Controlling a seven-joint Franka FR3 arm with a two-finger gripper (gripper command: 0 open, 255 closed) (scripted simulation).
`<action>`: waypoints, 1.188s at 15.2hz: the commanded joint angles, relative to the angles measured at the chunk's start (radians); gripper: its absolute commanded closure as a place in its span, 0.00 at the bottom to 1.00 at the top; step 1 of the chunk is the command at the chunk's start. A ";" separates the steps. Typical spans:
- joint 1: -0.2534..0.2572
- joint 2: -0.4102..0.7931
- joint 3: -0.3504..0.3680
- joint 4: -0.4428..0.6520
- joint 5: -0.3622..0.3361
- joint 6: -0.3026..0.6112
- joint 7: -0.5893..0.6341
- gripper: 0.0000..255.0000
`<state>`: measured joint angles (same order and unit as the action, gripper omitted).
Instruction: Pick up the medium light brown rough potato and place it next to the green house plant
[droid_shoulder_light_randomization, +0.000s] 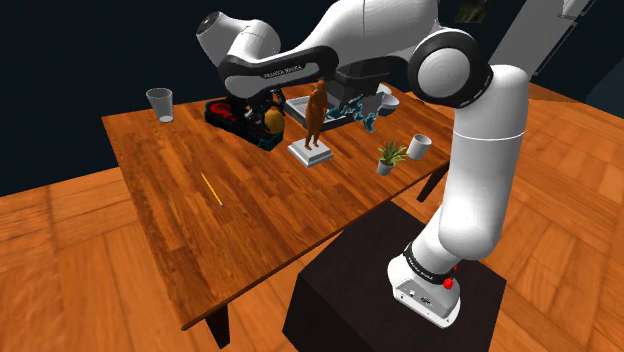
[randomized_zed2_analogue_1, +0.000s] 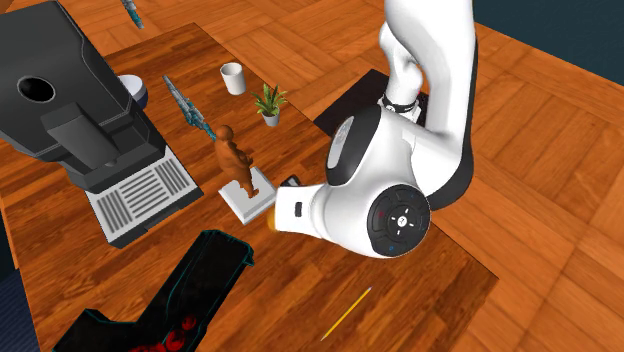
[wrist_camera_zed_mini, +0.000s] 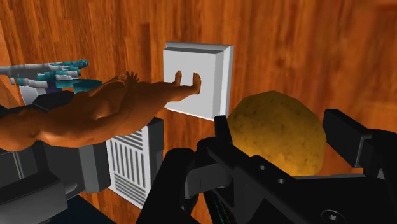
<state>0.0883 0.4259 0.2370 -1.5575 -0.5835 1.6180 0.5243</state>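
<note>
My gripper (wrist_camera_zed_mini: 280, 143) is shut on a rough light brown potato (wrist_camera_zed_mini: 273, 127), clasped between the two black fingers. In the shoulder view the potato (droid_shoulder_light_randomization: 272, 121) sits in the gripper (droid_shoulder_light_randomization: 268, 128) near the table's far side, to the left of a brown figurine (droid_shoulder_light_randomization: 316, 115) on a white base. The green house plant (droid_shoulder_light_randomization: 388, 155) in a small white pot stands further right, beyond the figurine, near the table's edge. In the second exterior view the plant (randomized_zed2_analogue_1: 268, 102) is past the figurine (randomized_zed2_analogue_1: 233, 158), and the arm covers the gripper.
A white cup (droid_shoulder_light_randomization: 419, 146) stands right beside the plant. A grey coffee machine (randomized_zed2_analogue_1: 80, 110) is behind the figurine, and a black and red object (droid_shoulder_light_randomization: 228, 112) lies by the gripper. A glass (droid_shoulder_light_randomization: 160, 103) is at the far corner and a yellow pencil (droid_shoulder_light_randomization: 212, 189) lies mid-table.
</note>
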 joint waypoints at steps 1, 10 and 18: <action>0.001 -0.008 0.001 0.017 0.003 -0.022 -0.012 1.00; -0.086 -0.285 -0.017 -0.348 0.030 0.110 -0.054 1.00; -0.152 -0.560 -0.078 -0.686 0.032 0.239 -0.136 1.00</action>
<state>-0.0569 -0.1018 0.1677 -2.2102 -0.5506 1.8468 0.4024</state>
